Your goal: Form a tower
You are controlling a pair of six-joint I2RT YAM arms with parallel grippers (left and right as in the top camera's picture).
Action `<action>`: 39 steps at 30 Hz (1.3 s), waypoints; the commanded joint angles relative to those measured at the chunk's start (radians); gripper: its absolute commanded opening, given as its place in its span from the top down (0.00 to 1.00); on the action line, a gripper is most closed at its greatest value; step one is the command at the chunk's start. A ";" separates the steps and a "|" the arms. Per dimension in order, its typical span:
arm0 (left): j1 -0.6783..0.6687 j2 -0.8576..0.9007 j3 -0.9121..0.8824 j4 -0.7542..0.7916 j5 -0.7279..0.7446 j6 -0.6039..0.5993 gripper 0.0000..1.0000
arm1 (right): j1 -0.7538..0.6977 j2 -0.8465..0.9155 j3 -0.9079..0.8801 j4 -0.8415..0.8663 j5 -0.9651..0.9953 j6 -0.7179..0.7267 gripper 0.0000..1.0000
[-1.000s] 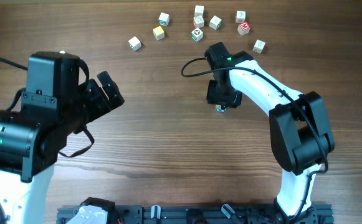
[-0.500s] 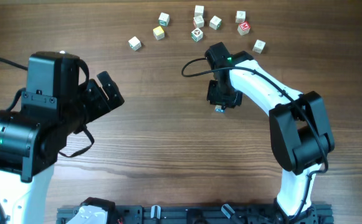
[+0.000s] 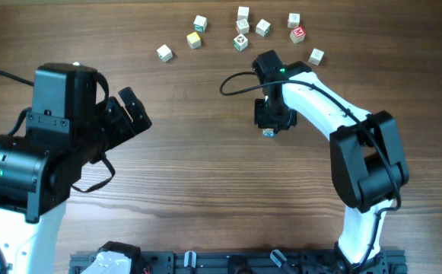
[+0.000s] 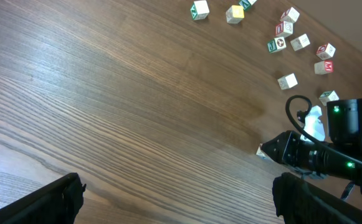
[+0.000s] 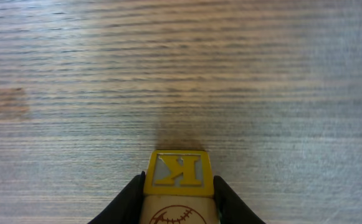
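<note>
Right gripper (image 3: 269, 128) stands near mid-table, pointing down, its jaws drawn in narrow on the K cube (image 5: 179, 171). In the right wrist view both fingers (image 5: 131, 194) press flat against the cube's sides. The cube shows a yellow-framed K face, and the pale face below it carries a red line drawing. Whether that is one cube or two stacked is hard to tell from this angle. Overhead, only a sliver with a blue mark peeks out at the gripper's near edge, so any stack height is hidden there. Bare wood lies ahead of the cube in the wrist view. Left gripper (image 4: 177, 183) hangs over the left side of the table (image 3: 205, 190), jaws spread wide and holding nothing, its fingertips showing at the two lower corners of its own view. It is well apart from the right gripper, with a broad open strip of wood between them that runs down to the black rail (image 3: 243, 262) at the near edge. The loose cubes (image 3: 262, 28) lie scattered along the far side, close to the top border of the overhead view. One of them sits near the right arm's white link. A black cable loop (image 3: 232, 80) bulges from the right wrist toward the left.
</note>
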 commanded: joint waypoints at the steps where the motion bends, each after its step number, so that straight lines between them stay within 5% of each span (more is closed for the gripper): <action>1: -0.004 0.000 0.001 0.002 -0.014 -0.002 0.00 | -0.007 0.022 0.084 -0.025 0.003 -0.109 0.81; 39: -0.004 0.000 0.001 0.002 -0.014 -0.002 0.00 | -0.057 0.027 -0.010 0.027 0.047 0.005 0.81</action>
